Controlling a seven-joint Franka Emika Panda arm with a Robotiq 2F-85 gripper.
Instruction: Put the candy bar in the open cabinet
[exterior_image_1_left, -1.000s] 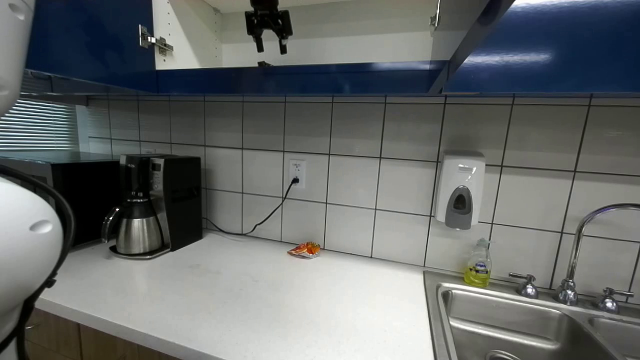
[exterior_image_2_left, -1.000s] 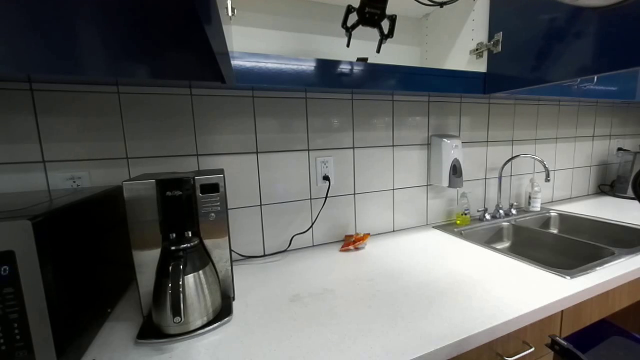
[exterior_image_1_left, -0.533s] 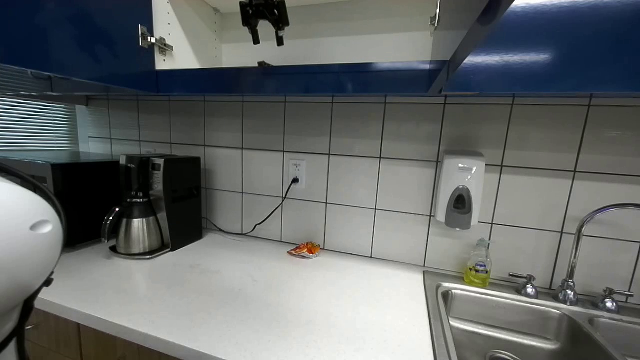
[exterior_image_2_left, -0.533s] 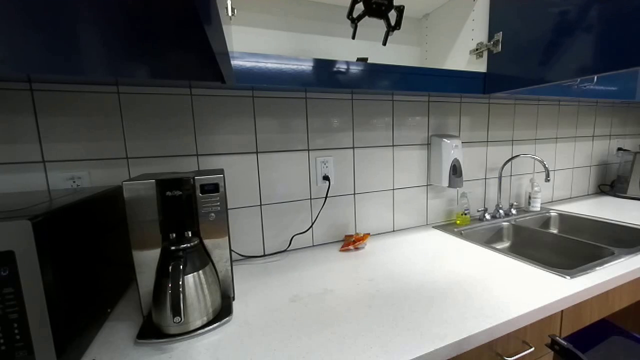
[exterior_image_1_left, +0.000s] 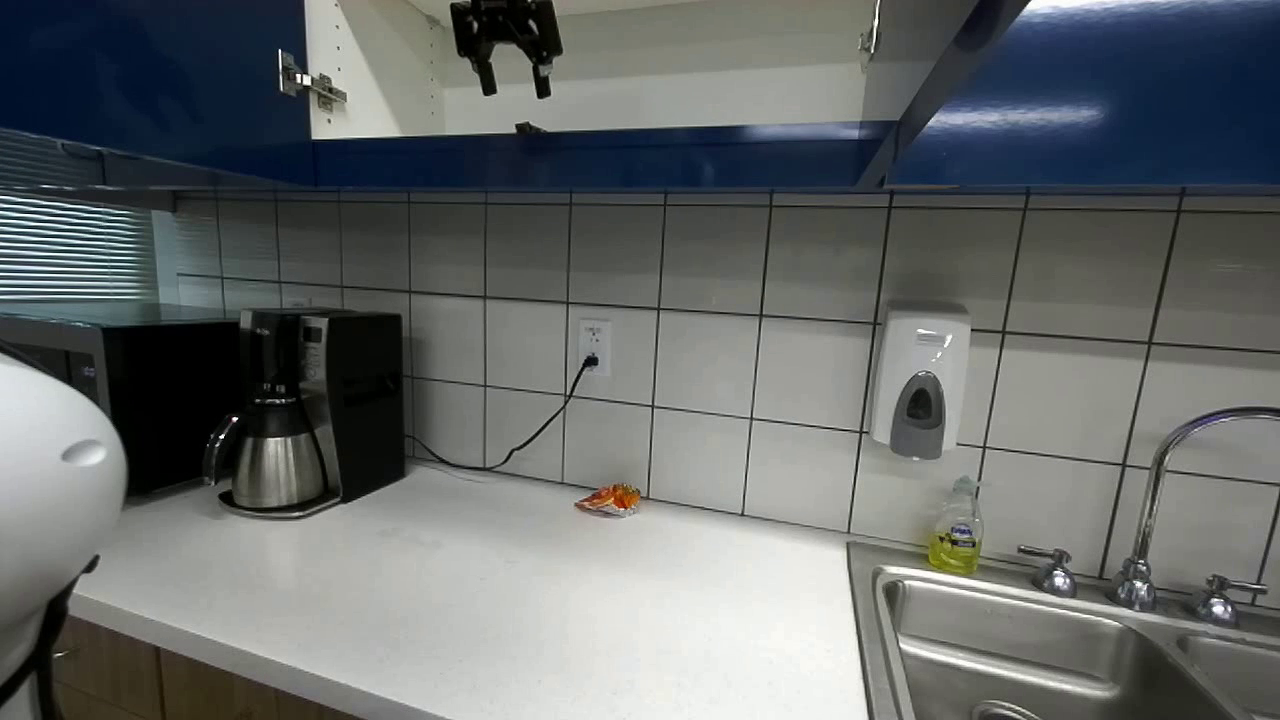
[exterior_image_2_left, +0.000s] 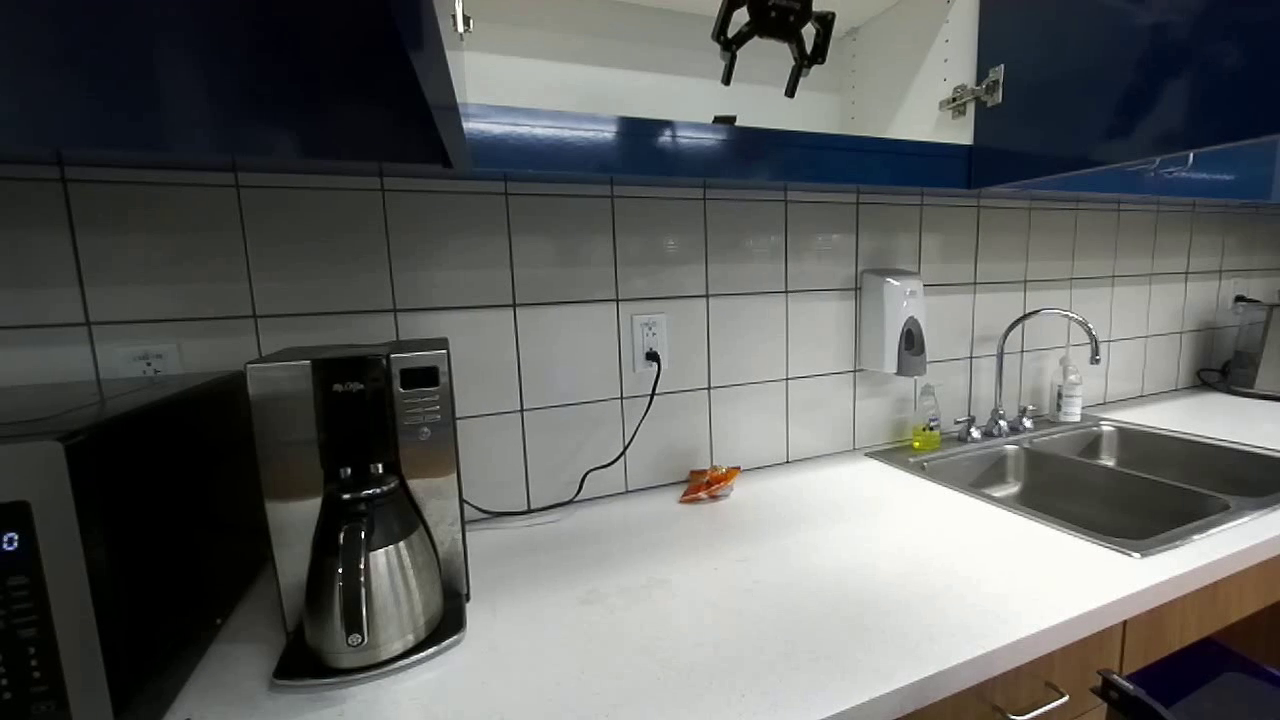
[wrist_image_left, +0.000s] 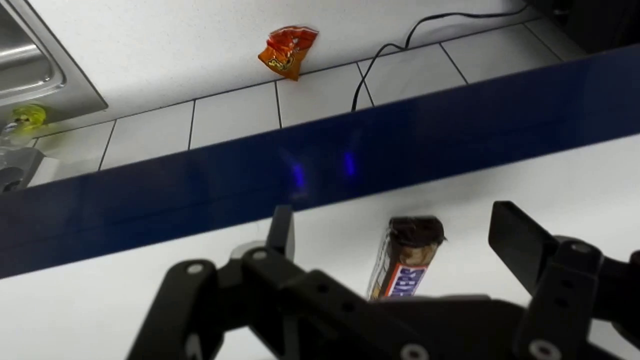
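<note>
Nearest us in the wrist view, the 2 fingers (wrist_image_left: 517, 242) of the Robotiq gripper (exterior_image_2_left: 759, 88) stood spread well apart, holding nothing. Seen in the gap beyond them, a Snickers bar (wrist_image_left: 407, 262) lay on the white floor of the upper wall cabinet (exterior_image_1_left: 650, 80), apart from the gripper. Its dark brown end pointed toward the glossy blue front rail (wrist_image_left: 200, 190), and its other end was hidden by the gripper. In both exterior views we made out only a small dark bump above the rail, probably the end of that bar. The cabinet's 2 doors (exterior_image_1_left: 180, 80) stood swung out at either side.

Past the rail and well below, we saw a crumpled orange packet (wrist_image_left: 289, 52) on the white countertop (exterior_image_1_left: 550, 600), near the tiled wall (exterior_image_1_left: 710, 360).

In an exterior view, a microwave (exterior_image_2_left: 160, 540) was closest to us, with a Mr. Coffee coffee maker (exterior_image_2_left: 440, 460) just beside it and a steel carafe (exterior_image_2_left: 400, 600) standing on its base. A black cord (wrist_image_left: 475, 16) ran along the countertop to a wall outlet (exterior_image_2_left: 649, 335). Farther on came a white soap dispenser (exterior_image_2_left: 885, 320) on the tiles and the 2-basin steel sink (exterior_image_2_left: 1100, 505), with a bottle of yellow dish soap (exterior_image_1_left: 957, 540) at its corner.
</note>
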